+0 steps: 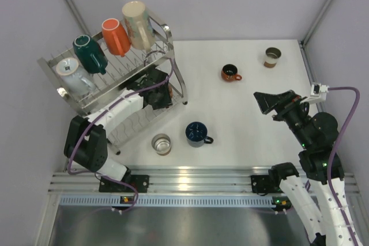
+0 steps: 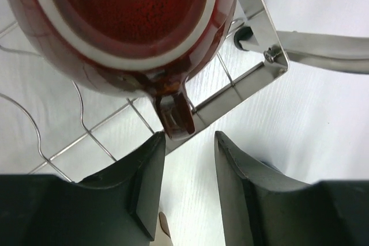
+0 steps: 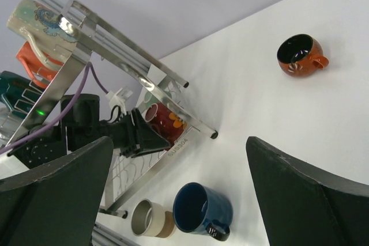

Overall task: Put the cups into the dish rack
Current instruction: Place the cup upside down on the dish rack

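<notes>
The dish rack [image 1: 179, 82] stands at the back left. Its upper tier holds a pale blue cup [image 1: 72, 74], a dark teal cup [image 1: 89, 53], an orange cup [image 1: 116, 36] and a tall beige cup [image 1: 137, 25]. A red cup [image 2: 127, 27] lies on the lower tier's wires, its handle [image 2: 176, 116] pointing at my left gripper [image 2: 187, 139]. That gripper is open, with nothing between its fingers and the handle just ahead of its tips. My right gripper [image 1: 268, 102] hangs wide open over the table's right side. A navy mug [image 1: 196, 133] sits in front of the rack.
On the table stand a metal-rimmed beige cup [image 1: 161, 143], a small orange-brown cup [image 1: 230, 73] and a beige and brown cup [image 1: 272, 57] at the back right. The rack's steel corner bar [image 2: 259, 67] lies just right of the red cup.
</notes>
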Robot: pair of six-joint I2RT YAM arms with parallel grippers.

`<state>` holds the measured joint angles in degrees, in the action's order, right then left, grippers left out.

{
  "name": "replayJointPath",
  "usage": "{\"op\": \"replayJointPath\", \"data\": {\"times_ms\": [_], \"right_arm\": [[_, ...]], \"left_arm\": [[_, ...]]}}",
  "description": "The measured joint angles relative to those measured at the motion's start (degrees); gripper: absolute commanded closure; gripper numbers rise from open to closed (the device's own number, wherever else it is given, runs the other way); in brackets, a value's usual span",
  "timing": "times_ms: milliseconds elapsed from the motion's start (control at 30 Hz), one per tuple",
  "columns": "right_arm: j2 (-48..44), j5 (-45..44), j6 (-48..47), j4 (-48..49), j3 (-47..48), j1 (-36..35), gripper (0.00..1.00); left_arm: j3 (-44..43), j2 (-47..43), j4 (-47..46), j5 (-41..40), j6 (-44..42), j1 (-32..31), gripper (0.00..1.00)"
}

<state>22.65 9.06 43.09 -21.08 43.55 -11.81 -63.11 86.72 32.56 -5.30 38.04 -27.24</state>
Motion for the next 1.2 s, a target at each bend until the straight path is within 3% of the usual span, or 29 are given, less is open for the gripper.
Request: {"op": "replayJointPath", "data": {"times_ms": [767, 1200], "right_arm": [[-0.1, 0.0, -0.5, -1.3, 0.1, 0.0, 0.01], [-0.1, 0.0, -0.5, -1.3, 0.1, 0.0, 0.01]], "left_arm": [[3.7, -3.8, 0.0, 4.7, 6.6, 1.4, 0.55], [6.5, -5.5, -5.1, 15.9, 13.5, 1.7, 0.55]]}}
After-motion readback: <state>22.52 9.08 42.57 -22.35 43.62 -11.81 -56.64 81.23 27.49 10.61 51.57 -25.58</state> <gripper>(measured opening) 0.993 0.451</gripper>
